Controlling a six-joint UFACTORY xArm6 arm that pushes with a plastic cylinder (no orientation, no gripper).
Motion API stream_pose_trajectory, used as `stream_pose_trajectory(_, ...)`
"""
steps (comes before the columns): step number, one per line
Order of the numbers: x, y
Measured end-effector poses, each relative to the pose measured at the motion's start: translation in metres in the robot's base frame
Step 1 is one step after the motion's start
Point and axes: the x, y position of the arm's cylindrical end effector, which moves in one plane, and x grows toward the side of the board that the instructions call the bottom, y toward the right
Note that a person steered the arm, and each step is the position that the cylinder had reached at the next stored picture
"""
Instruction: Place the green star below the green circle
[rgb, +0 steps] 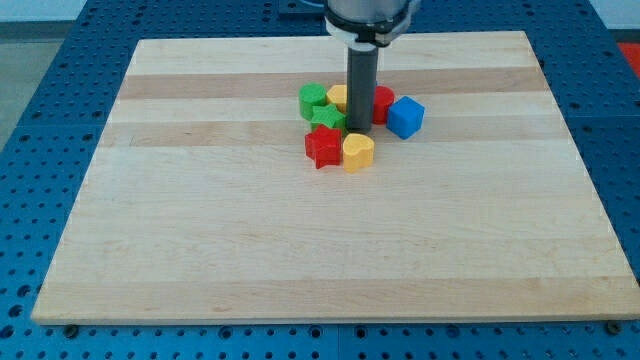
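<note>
The green star (327, 119) lies in a tight cluster near the board's top middle. The green circle (313, 100) sits just above and left of it, touching it. My tip (358, 131) stands in the cluster, just right of the green star and above the yellow heart (358, 152). The rod hides part of the yellow block (338, 97) and the red block (382, 104) behind it.
A red star (323, 147) lies below the green star, touching the yellow heart. A blue block (405, 117) sits at the cluster's right. The wooden board (200, 220) lies on a blue perforated table (40, 100).
</note>
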Motion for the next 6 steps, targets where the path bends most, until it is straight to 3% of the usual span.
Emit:
stream_pose_trajectory(2, -0.022, 0.0)
stream_pose_trajectory(6, 0.012, -0.016)
